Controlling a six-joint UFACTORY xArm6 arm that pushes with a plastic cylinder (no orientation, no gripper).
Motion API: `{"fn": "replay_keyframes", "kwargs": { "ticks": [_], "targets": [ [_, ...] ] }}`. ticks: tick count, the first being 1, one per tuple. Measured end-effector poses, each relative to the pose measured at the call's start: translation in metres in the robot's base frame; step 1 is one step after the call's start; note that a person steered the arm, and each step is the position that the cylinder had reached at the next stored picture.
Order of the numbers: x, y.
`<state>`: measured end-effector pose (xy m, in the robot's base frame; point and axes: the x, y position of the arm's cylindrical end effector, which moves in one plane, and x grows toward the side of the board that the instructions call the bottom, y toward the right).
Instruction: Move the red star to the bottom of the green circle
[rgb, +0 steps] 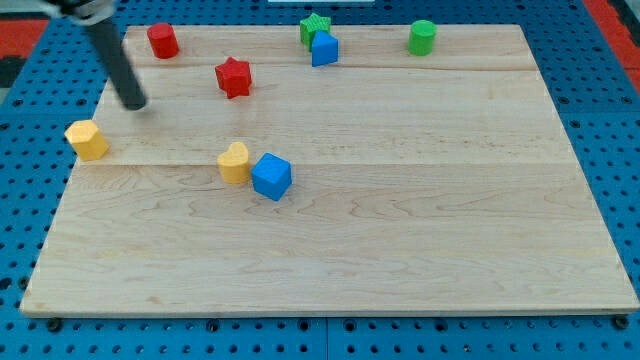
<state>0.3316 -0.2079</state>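
Note:
The red star lies on the wooden board in the upper left part of the view. The green circle, a short cylinder, stands near the board's top edge toward the right, far from the star. My tip touches the board at the view's left, about a hundred pixels left of the red star and slightly lower. The rod slants up and left out of the view. The tip touches no block.
A red cylinder stands at the top left. A green star and a blue block sit together at top centre. A yellow block is at the left edge. A yellow heart-like block touches a blue cube mid-board.

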Motion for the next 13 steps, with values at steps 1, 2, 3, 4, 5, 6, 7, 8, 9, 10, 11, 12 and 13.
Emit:
{"fn": "replay_keyframes", "kwargs": {
  "ticks": [1, 2, 3, 4, 5, 6, 7, 8, 9, 10, 11, 12, 13],
  "targets": [
    [-0.026, 0.024],
    [-0.044, 0.096],
    [-0.032, 0.172],
    [-0.015, 0.239],
    [0.012, 0.270],
    [0.032, 0.265],
    [0.042, 0.314],
    [0.043, 0.273],
    [0.044, 0.212],
    [0.049, 0.163],
    [0.049, 0.113],
    [0.049, 0.071],
    [0.049, 0.030]
  ]
}}
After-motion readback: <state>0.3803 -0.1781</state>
